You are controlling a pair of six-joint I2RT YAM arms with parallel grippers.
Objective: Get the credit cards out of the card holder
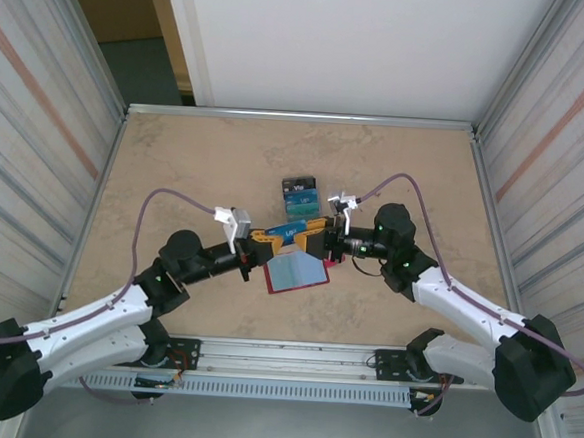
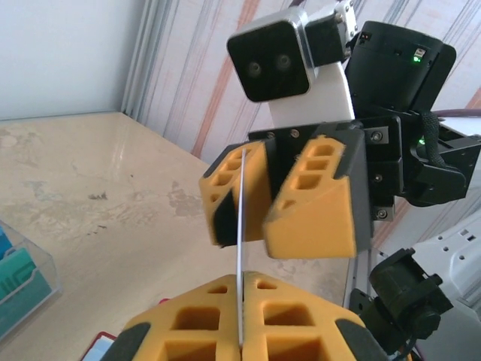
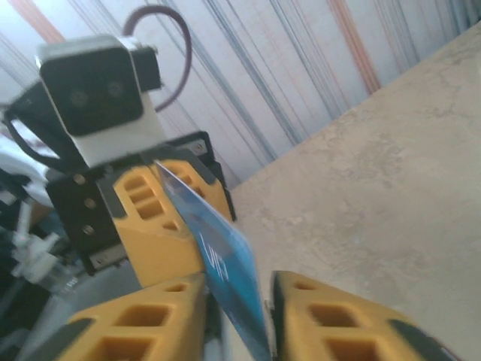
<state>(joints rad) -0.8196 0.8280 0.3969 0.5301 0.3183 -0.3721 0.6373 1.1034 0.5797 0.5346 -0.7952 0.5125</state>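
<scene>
Beige, stone-patterned surface (image 1: pixel 196 162) runs between ribbed walls, and we find both arms meeting at its centre. The left end effector (image 2: pixel 242 301) is clamped shut on one edge of a blue credit card (image 3: pixel 225 263), holding it on edge clear of the surface, we judge so that the other arm can take it; the right end effector (image 2: pixel 263 226) straddles the same card, yet we cannot tell whether its jaws press it or merely stand around it. Just below them in the top view the red card holder (image 1: pixel 293 276) lies open, pale sleeve upward, nothing gripping it. Above centre, a pile of credit cards (image 1: pixel 299 192) rests in a clear tray (image 2: pixel 49 274), apart from the holder, presumably the drop-off.
</scene>
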